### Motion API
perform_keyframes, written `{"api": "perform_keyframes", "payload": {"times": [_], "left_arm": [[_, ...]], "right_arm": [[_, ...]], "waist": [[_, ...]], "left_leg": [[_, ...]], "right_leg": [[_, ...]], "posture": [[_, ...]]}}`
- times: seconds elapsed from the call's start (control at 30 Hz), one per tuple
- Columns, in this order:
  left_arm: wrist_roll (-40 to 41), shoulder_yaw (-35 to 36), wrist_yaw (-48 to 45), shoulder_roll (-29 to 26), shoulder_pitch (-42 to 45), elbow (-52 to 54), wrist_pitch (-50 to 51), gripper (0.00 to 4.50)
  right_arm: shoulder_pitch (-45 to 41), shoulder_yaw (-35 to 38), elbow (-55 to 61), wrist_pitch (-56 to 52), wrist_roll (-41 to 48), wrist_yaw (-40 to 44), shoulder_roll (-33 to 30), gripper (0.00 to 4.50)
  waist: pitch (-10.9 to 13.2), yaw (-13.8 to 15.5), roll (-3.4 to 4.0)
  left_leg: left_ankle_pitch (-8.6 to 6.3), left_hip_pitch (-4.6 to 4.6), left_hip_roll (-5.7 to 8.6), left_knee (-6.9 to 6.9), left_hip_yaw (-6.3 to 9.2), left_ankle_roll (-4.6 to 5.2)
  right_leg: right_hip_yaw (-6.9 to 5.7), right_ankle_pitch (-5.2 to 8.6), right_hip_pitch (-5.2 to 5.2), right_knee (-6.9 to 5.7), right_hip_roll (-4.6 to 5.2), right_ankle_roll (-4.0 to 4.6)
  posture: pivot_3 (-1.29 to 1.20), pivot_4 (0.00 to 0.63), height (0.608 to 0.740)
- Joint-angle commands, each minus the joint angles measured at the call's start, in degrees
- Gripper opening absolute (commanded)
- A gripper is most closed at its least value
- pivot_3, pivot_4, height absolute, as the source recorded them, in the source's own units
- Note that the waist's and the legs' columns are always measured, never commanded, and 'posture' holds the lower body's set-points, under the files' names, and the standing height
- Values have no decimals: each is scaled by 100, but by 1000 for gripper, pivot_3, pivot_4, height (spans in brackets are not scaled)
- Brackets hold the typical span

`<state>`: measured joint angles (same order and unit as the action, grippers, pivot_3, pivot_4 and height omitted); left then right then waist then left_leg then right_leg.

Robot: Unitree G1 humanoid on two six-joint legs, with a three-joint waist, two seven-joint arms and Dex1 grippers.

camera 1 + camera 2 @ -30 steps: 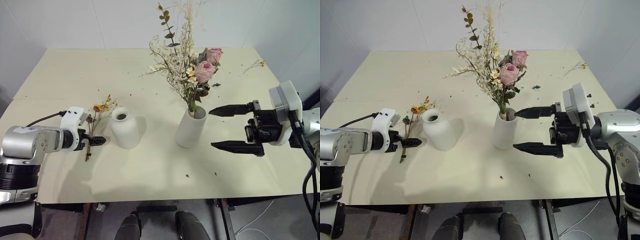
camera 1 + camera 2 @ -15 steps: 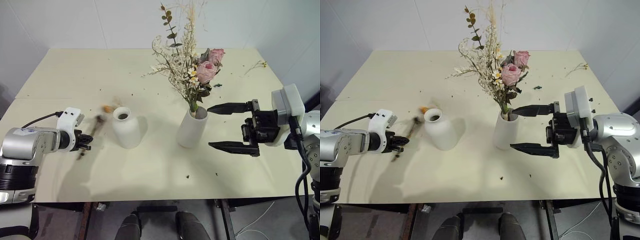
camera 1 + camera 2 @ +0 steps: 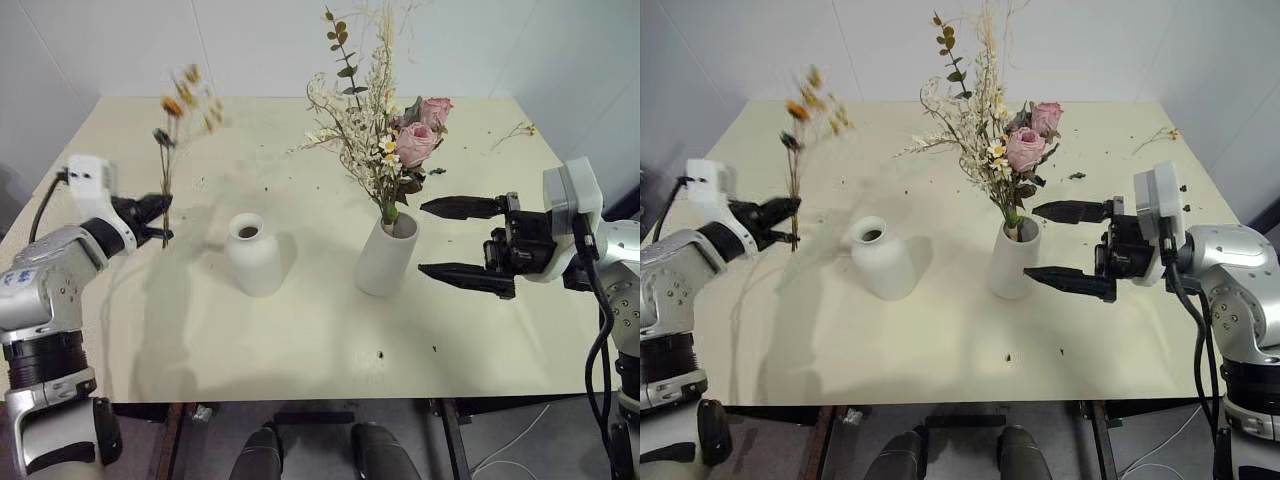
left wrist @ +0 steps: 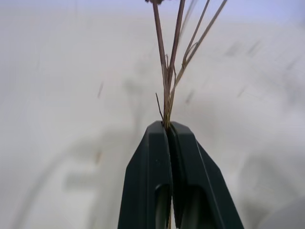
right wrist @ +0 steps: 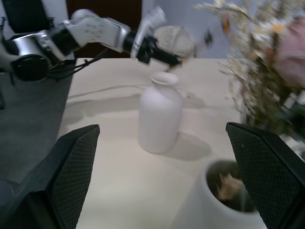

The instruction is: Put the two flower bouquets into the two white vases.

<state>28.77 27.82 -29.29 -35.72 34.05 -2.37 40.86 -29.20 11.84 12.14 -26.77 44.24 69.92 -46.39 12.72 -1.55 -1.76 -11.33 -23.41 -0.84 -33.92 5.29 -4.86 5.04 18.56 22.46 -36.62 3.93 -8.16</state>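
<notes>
- The small bouquet (image 3: pixel 172 130) has left the desk (image 3: pixel 300 330): a second ago it lay flat to the left of the short vase (image 3: pixel 251 254), and now it stands upright in the air, stems down, above the desk's left side.
- The left gripper (image 3: pixel 160 219) has risen with it and turned from pointing down at the desk to roughly level. Its fingers (image 4: pixel 167 157), which stood open around the stems a second ago, are now pressed together on the thin stems.
- The right gripper (image 3: pixel 452 240) has barely shifted. It hangs just right of the tall vase (image 3: pixel 386 255) with its fingers spread wide and nothing between them.
- The big bouquet (image 3: pixel 385 125) of pink roses and dried grass stands in the tall vase as before, near the middle of the desk, so that half looks done.
- The step in hand is carrying the small bouquet to the short vase, which sits empty to the right of the held stems.
- Next, I judge, the stem ends must travel right until they are over the narrow neck, then go straight down. The thin stems sway, so the aim needs care.
</notes>
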Motion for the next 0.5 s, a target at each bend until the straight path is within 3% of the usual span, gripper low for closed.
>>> {"api": "perform_keyframes", "payload": {"times": [0.03,0.2,0.33,0.5], "left_arm": [[879,485,-584,290,53,433,-616,16],[2539,633,-1064,689,126,1074,-218,16],[3087,407,-978,813,102,1319,-60,16],[3131,-33,-982,890,-50,1463,-85,16]], "right_arm": [[26,334,-39,255,20,-142,93,4500],[274,438,-228,284,-56,-208,81,4500],[391,547,-472,447,-163,-329,140,4500],[593,637,-503,648,-247,-519,235,4500]], "waist": [[0,0,0],[-1,-1,-1],[-1,-3,-1],[-1,-10,-1]], "left_leg": [[0,0,0,-1,0,0],[-1,-4,1,-9,1,1],[-1,2,2,-15,-1,2],[1,3,1,-25,0,4]], "right_leg": [[0,-1,0,1,0,-2],[1,-6,-6,5,0,-10],[4,-12,-13,5,-1,-13],[5,-21,-17,6,-5,-14]], "posture": [[0,150,740],[0,150,740],[0,150,740],[0,150,740]]}}
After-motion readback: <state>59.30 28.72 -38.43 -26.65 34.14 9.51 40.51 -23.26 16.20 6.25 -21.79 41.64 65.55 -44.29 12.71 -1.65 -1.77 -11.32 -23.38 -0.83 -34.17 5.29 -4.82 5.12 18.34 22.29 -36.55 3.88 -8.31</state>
